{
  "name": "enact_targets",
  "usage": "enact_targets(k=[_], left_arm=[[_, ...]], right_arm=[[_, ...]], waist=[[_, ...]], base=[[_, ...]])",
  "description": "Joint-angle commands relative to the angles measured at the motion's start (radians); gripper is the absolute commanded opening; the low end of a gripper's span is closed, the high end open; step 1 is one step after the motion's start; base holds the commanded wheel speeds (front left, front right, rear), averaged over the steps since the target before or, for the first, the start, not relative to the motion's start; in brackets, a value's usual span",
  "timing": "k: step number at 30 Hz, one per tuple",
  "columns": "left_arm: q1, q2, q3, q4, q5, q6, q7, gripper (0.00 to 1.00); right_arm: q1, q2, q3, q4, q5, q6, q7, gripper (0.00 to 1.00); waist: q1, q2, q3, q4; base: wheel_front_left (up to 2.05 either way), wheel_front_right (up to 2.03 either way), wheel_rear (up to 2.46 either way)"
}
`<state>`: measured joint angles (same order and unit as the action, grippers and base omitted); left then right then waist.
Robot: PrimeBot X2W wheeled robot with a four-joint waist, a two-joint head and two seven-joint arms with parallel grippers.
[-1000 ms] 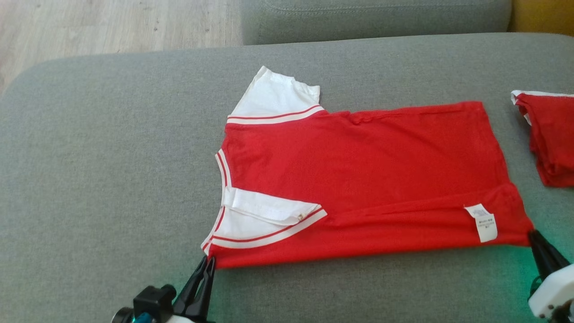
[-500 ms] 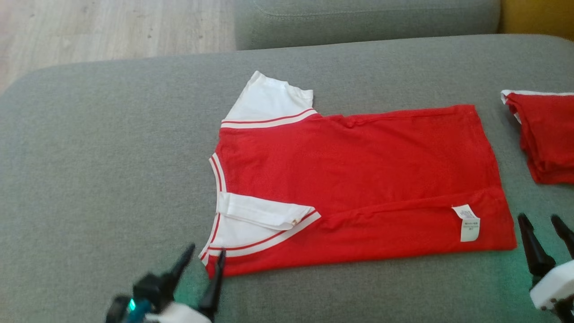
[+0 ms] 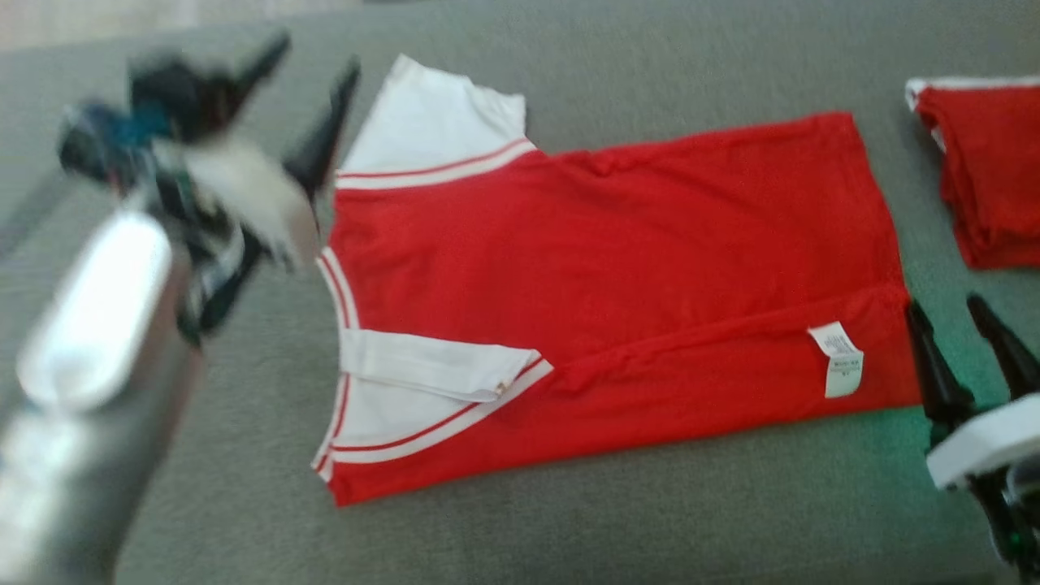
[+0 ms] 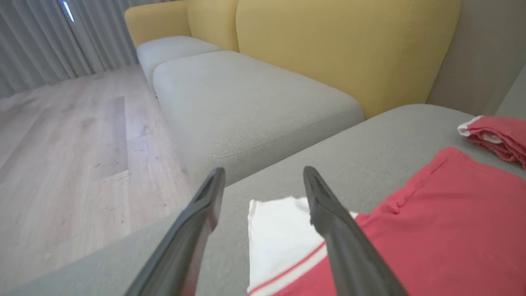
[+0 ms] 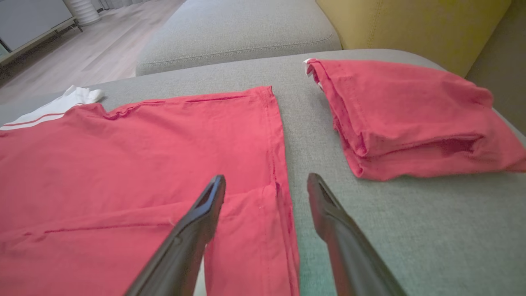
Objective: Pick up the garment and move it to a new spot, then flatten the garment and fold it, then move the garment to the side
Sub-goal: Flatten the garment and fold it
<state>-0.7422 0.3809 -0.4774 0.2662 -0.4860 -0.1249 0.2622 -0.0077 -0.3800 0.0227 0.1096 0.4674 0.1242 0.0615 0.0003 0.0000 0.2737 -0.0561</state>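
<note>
- Here, a red garment (image 3: 617,268) with white sleeves lies spread flat across the middle of a grey sofa cushion (image 3: 650,528), neckline toward the robot's left and hem toward its right.
- The left gripper (image 3: 315,53) hangs beside the far white sleeve (image 3: 439,114), its two dark fingers spread wide and holding nothing. It and the pale forearm (image 3: 97,325) behind it are badly blurred in the head view, so their outlines are hard to read.
- From the left wrist, that gripper (image 4: 264,170) shows one finger crossing the sleeve (image 4: 279,238). Whether it touches the cloth cannot be told, and the garment runs off the bottom and right edges.
- The right gripper (image 3: 944,305) stands at the hem's near corner, fingers parted and empty. Close by is a white care label (image 3: 837,361) whose print is too small to read. The gripper's body is cut by the lower right corner.
- In the right wrist view the gripper (image 5: 266,176) straddles the hem edge, one finger over red cloth, the other over bare cushion.
- The near sleeve (image 3: 431,370) is folded in over the chest, hiding what lies under it.
- A folded red stack (image 3: 987,175) sits apart from the hem on the right, cut off by the frame edge.
- Yellow backrests (image 4: 337,49) and wood floor (image 4: 74,135) lie beyond.
</note>
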Motion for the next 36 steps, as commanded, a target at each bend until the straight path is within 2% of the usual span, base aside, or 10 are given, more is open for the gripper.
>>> enact_targets(k=[1,7,13,17,23,29,36], left_arm=[[-0.058,0.037,0.035,-0.003,-0.025,-0.004,0.017,1.00],[-0.263,0.105,-0.077,0.171,-0.147,-0.005,0.104,1.00],[-0.356,0.190,-0.188,0.292,-0.243,-0.006,0.185,1.00],[-0.391,0.226,-0.248,0.328,-0.283,-0.006,0.215,1.00],[-0.428,0.265,-0.320,0.371,-0.296,-0.006,0.208,1.00],[-0.453,0.294,-0.341,0.436,-0.322,-0.006,0.188,1.00],[-0.481,0.297,-0.385,0.483,-0.335,-0.006,0.180,1.00]], right_arm=[[-0.021,-0.024,0.018,-0.031,-0.006,0.007,-0.008,1.00],[-0.098,-0.016,0.074,-0.008,-0.002,0.007,-0.023,1.00],[-0.153,-0.013,0.106,0.017,0.007,0.007,-0.047,1.00],[-0.163,-0.008,0.114,0.030,0.011,0.007,-0.060,1.00],[-0.171,0.003,0.124,0.046,0.016,0.007,-0.074,1.00],[-0.187,0.007,0.140,0.056,0.021,0.007,-0.081,1.00],[-0.177,0.006,0.126,0.061,0.021,0.007,-0.088,1.00]], waist=[[-0.0003,0.0000,0.061,-0.048],[-0.0003,0.0000,0.137,-0.131],[-0.0003,0.0000,0.181,-0.208],[-0.0003,0.0000,0.202,-0.239],[-0.0003,0.0000,0.214,-0.268],[-0.0003,0.0000,0.225,-0.301],[-0.0003,0.0000,0.241,-0.320]], base=[[0.00,0.00,0.00],[0.00,0.00,0.00],[0.00,0.00,0.00],[0.00,0.00,0.00],[0.00,0.00,0.00],[0.00,0.00,0.00],[0.00,0.00,0.00]])
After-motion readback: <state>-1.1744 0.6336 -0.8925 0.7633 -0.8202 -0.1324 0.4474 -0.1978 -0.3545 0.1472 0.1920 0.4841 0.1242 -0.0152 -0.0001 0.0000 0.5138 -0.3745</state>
